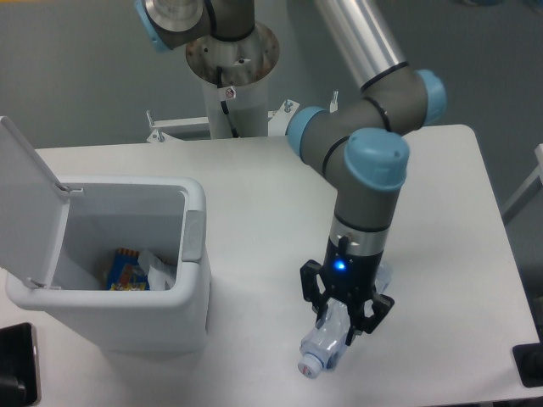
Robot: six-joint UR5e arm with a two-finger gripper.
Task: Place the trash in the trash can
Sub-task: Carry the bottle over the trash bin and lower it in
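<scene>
The bottle [327,348] is clear, glossy, crinkled plastic. The trash can [127,326] is smooth white plastic with a slight sheen. The desk [441,220] looks matt white.

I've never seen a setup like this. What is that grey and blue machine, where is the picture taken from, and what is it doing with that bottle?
It is a robot arm, photographed by one fixed camera looking down at a white table. Its tip carries a two-finger gripper, with its fingers on either side of a clear plastic bottle near the table's front edge; it is lifted off the table. On the left stands a white trash can, lid open, with a colourful packet and a white wrapper inside.
</scene>
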